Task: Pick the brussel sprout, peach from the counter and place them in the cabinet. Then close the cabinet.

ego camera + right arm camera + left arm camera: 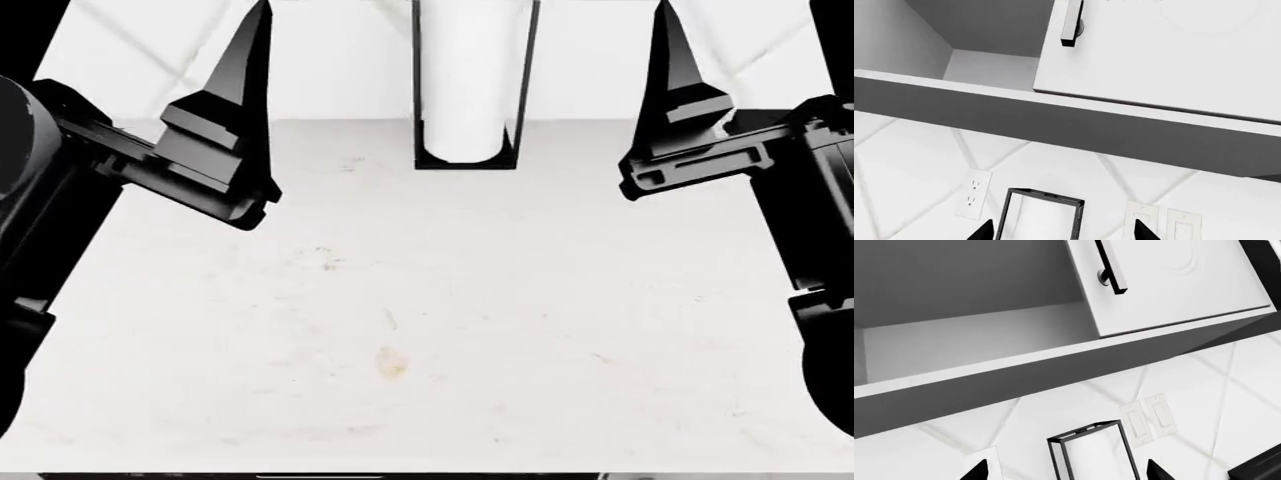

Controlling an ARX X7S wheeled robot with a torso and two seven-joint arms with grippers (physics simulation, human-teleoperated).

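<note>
Left gripper [250, 40], right gripper [667, 45] raised over counter [400, 300]; black-framed holder [477, 90] at back.

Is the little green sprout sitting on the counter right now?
No, the head view shows the counter with only a paper towel holder at its back.

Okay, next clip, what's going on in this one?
Both arms are raised over the counter, left gripper and right gripper pointing toward the back wall, neither holding anything. The wrist views look up at the cabinet, which shows an open bay beside a shut door with a black handle. Neither the sprout nor the peach is visible anywhere. A black-framed holder stands at the backsplash.
</note>
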